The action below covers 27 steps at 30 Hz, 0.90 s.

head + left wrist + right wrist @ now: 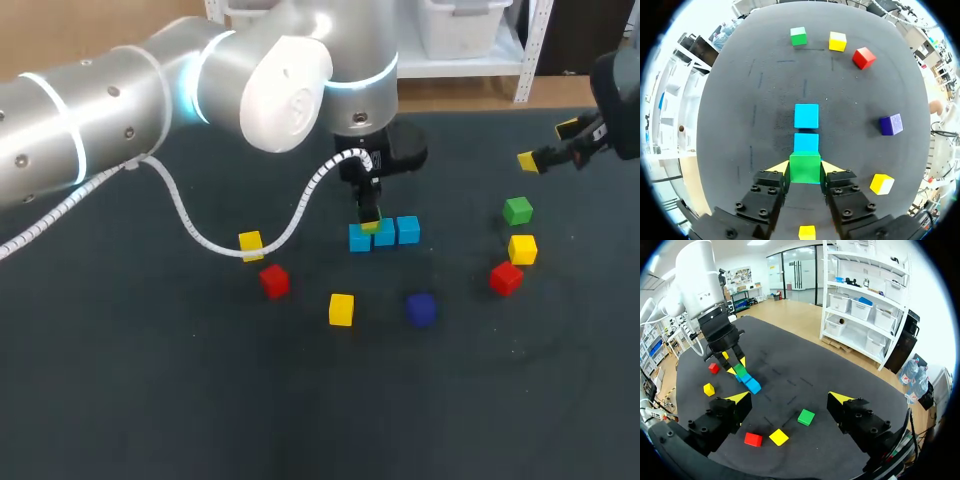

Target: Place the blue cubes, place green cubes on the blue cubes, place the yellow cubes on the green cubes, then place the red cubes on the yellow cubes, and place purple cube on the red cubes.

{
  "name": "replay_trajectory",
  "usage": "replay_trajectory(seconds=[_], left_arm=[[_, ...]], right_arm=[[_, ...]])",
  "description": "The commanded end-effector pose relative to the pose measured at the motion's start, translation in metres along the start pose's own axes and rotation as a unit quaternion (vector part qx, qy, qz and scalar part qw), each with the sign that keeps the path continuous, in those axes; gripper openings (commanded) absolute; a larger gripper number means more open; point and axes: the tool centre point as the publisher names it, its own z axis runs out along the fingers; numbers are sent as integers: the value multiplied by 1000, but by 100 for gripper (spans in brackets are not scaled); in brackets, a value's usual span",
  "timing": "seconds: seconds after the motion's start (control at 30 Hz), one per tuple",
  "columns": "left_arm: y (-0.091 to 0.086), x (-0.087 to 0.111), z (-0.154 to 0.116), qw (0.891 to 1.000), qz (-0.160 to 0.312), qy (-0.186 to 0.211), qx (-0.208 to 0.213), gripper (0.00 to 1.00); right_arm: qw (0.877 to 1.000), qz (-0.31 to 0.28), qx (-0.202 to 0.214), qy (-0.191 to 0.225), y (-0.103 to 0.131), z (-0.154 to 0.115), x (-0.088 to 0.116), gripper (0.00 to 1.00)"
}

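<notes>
Three blue cubes (408,230) lie in a row at mid-table. A green cube (805,167) rests across the middle blue cube and the end one nearest my left gripper (805,169), whose yellow fingertips (780,167) press it from both sides. The other end blue cube lies ahead of it. In the head view the left gripper (370,216) stands straight over that end of the row. My right gripper (548,143) hovers open and empty at the far right, above a second green cube (517,210).
Loose cubes lie around. To the right are a yellow cube (522,249) and a red cube (506,278). In front of the row are a purple cube (421,308) and a yellow one (341,309). Left of the row are a red cube (274,281) and a yellow one (251,244).
</notes>
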Motion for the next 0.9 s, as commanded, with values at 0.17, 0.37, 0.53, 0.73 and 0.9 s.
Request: replay_trajectory(seconds=[0.17,0.37,0.53,0.73,0.9], left_arm=[[0,2,1,1000,3,2,0,34],[0,3,1,1000,3,1,0,33],[0,3,1,1000,5,2,-1,35],[1,5,1,1000,10,3,-1,35],[0,6,0,1000,14,5,0,36]], right_arm=[[1000,0,2,1,1,0,0,100],[1000,0,2,1,1,0,0,100],[1000,0,2,1,1,0,0,100],[1000,0,2,1,1,0,0,100],[1000,0,2,1,1,0,0,100]])
